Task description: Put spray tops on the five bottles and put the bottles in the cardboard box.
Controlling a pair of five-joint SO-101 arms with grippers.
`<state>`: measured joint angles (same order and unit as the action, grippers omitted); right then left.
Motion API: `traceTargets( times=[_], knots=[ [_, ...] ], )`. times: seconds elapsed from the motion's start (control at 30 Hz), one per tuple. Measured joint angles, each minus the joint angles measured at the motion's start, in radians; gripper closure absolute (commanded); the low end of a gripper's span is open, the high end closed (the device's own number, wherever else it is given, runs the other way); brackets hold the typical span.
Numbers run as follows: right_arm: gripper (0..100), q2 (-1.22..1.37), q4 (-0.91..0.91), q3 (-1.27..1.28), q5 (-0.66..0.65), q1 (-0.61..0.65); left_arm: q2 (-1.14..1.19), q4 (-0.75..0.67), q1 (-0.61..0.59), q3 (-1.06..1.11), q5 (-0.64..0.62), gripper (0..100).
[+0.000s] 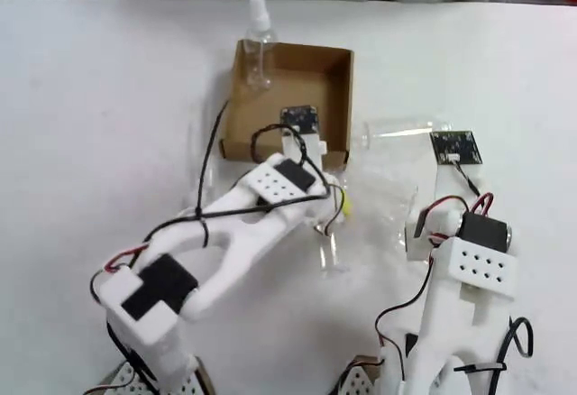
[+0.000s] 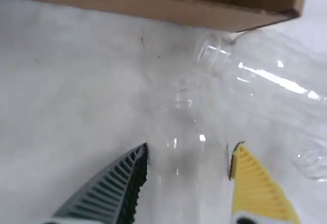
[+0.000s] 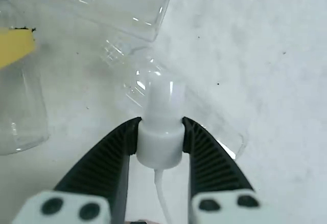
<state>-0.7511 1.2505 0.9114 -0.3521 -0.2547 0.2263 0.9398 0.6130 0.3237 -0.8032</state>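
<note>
This looks like a robot lab or a workshop, though little of the room shows. One white robot arm (image 1: 225,233) and a second arm (image 1: 464,296) sit on a plain white counter (image 1: 99,97). Loose wires (image 1: 211,156) and a small bare circuit board (image 1: 455,147) show on them.

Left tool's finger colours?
One finger grey-black, the other yellow; left wrist view shows it best.

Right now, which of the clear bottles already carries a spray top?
The bottle standing upright in the cardboard box, at its far left corner. The bottle lying beside the box has a bare neck.
</note>
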Motion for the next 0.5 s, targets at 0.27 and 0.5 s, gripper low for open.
traceTargets(
  times=[0.27,0.5],
  knots=[
    [98.2,0.000,0.000,0.000,0.000,0.000,0.023,0.032,-0.009,-0.011,0.069,74],
    [98.2,0.000,0.000,0.000,0.000,0.000,0.023,0.160,-0.089,-0.011,0.229,74]
  ],
)
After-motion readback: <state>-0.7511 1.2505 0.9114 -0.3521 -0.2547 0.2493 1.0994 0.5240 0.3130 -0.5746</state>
